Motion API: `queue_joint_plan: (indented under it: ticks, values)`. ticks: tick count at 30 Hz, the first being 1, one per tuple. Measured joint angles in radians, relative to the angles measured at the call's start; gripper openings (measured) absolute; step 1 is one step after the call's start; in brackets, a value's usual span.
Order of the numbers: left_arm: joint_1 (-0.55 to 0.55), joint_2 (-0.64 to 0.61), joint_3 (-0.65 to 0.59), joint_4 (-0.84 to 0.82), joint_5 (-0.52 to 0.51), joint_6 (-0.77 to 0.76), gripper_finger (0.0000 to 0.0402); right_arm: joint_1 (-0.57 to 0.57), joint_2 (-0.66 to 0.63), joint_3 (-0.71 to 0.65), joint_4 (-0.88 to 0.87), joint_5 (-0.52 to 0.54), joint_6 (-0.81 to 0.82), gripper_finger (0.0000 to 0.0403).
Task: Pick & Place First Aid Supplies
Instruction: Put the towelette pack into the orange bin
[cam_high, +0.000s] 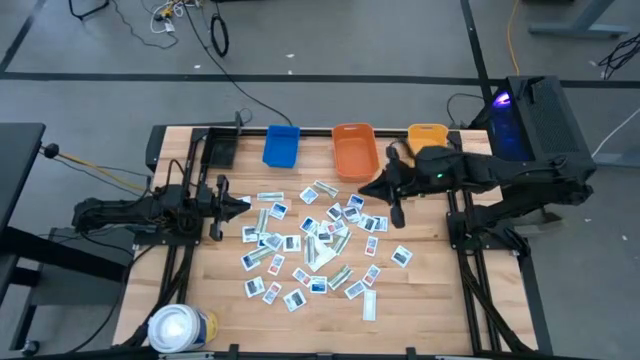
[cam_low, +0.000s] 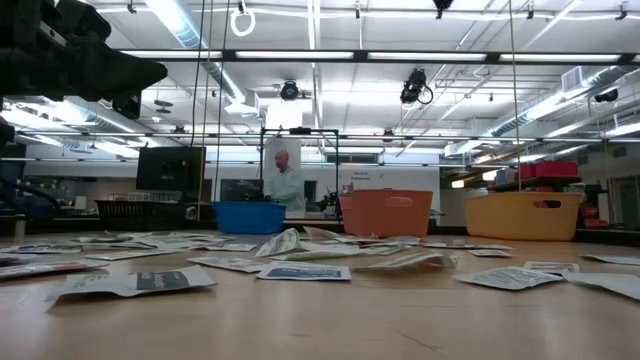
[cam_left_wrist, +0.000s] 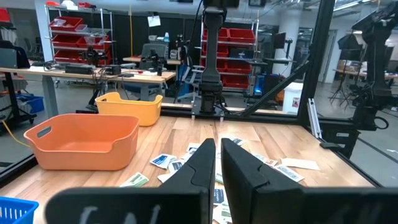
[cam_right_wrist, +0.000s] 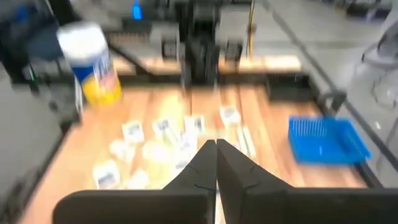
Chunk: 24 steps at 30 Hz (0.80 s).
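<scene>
The first aid supplies (cam_high: 310, 243) are many small flat white packets with blue or red print. They lie flat and scattered over the middle of the wooden table (cam_high: 420, 300), and also show in the low view (cam_low: 300, 258). My left gripper (cam_high: 244, 203) stays raised at the table's left edge, level, shut and empty (cam_left_wrist: 217, 148). My right gripper (cam_high: 366, 190) hangs above the right part of the scatter, just in front of the orange bin. It slants down toward the packets, shut with nothing between its fingers (cam_right_wrist: 216, 145).
Three bins stand along the far edge: blue (cam_high: 283, 146), orange (cam_high: 354, 151) and yellow (cam_high: 427, 137). A large white tub with a yellow-blue band (cam_high: 181, 327) stands at the near left corner. A person (cam_low: 285, 183) stands in the room beyond the table.
</scene>
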Motion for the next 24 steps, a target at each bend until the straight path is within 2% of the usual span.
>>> queue_joint_plan:
  ticks: [6,24]
  values:
    - [0.000,0.000,0.000,0.000,0.000,0.000,0.0032,0.000,0.046,-0.012,-0.106,0.000,-0.022,0.0013]
    - [0.000,0.000,0.000,0.000,0.000,0.000,0.0032,0.006,0.034,-0.341,-0.084,-0.011,0.103,0.0021]
